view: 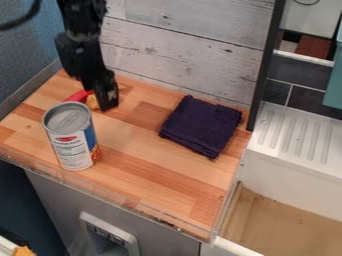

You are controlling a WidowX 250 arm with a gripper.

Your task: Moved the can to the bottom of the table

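- so the big thing here is which way the can (70, 140) lies from the gripper (107, 106): toward the camera and a bit to the left in the view, close by, with the gripper on its wall side
- can's standing upright on the wooden table (153, 167), left part, near the front edge, so its long axis runs straight up from the wood
- only one arm (77, 47) here, so no debate about which is nearer. It hangs down at the back left, roughly over the red thing (81, 95)
- can't tell how far open the gripper is, sorry. I don't see it holding the can, and whether it has hold of anything else I can't say
- if "bottom" means the front edge, I'd call this pretty much done, so backing off may be all that's needed
- if it does need another bit, I'd come forward to the can's side and keep it upright. Tall can, so a high push could tip it toward the edge
- folded dark cloth (200, 126) is well off to the right, shouldn't matter
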